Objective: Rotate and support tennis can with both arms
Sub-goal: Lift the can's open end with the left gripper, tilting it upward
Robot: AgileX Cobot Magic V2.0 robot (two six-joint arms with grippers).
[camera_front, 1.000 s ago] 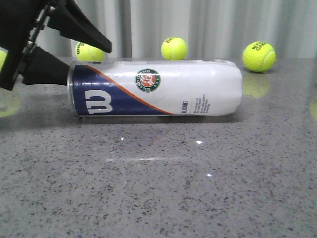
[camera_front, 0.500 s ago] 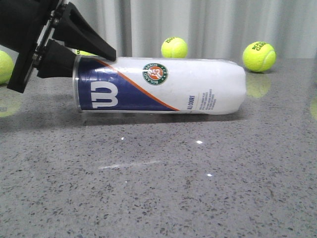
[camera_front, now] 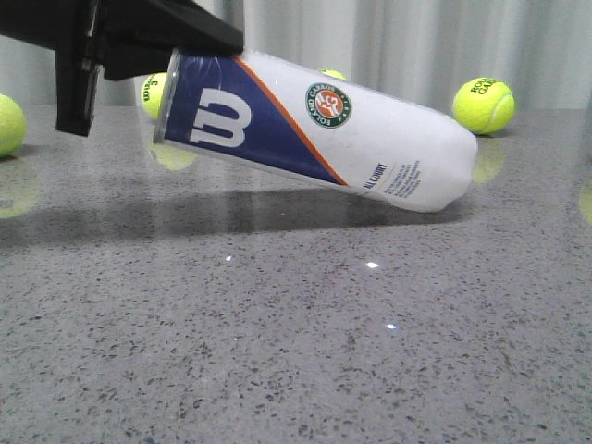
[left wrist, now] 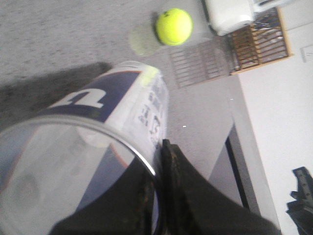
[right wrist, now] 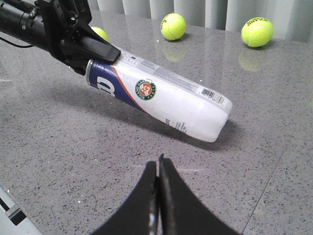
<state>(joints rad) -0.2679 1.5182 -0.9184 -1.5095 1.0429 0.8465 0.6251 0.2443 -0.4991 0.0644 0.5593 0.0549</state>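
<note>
The tennis can (camera_front: 388, 139) is white with a navy panel, a white "W", an orange stripe and a round emblem. It lies tilted: its open metal-rimmed end is raised at the left and its closed end rests on the table at the right. My left gripper (camera_front: 199, 55) is shut on the can's rim, one finger inside the can and one outside. This shows close up in the left wrist view (left wrist: 161, 147) with the can (left wrist: 127, 98). My right gripper (right wrist: 158, 164) is shut and empty, high over the table and apart from the can (right wrist: 161, 98). It is out of the front view.
Yellow-green tennis balls lie on the grey speckled table behind the can: one at the far right (camera_front: 484, 104), one at the far left (camera_front: 9, 123), one behind the raised end (camera_front: 155, 92). A curtain hangs at the back.
My left gripper has closed on the can's open end and lifted it. The can went from lying flat to tilted, its closed end staying on the table.
</note>
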